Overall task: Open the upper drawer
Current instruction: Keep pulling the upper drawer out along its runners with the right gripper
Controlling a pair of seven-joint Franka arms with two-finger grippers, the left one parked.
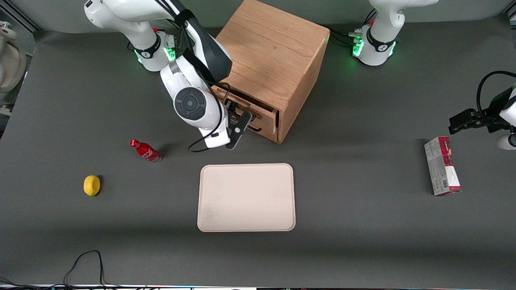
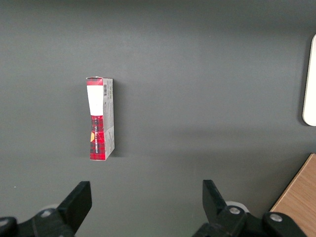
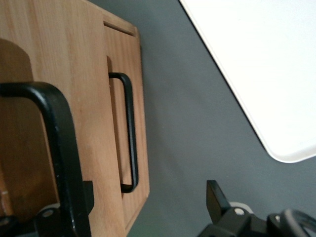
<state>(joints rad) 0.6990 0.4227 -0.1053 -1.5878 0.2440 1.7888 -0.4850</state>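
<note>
Facing drawer: upper drawer (image 1: 258,108) sits topmost in the cabinet (image 1: 274,60) front, slid out slightly; its face looks toward 7 o'clock in the front view.
Long axis: runs 10 to 4 o'clock.
Handle: black handle (image 3: 57,148) crosses over one finger.
Tool: tool (image 1: 240,127) at the drawer front, fingers spread wide, clamping nothing.
Lower drawer: lower drawer (image 3: 126,133) closed.
Desk: tray (image 1: 246,197) at 6 o'clock of the cabinet.
</note>
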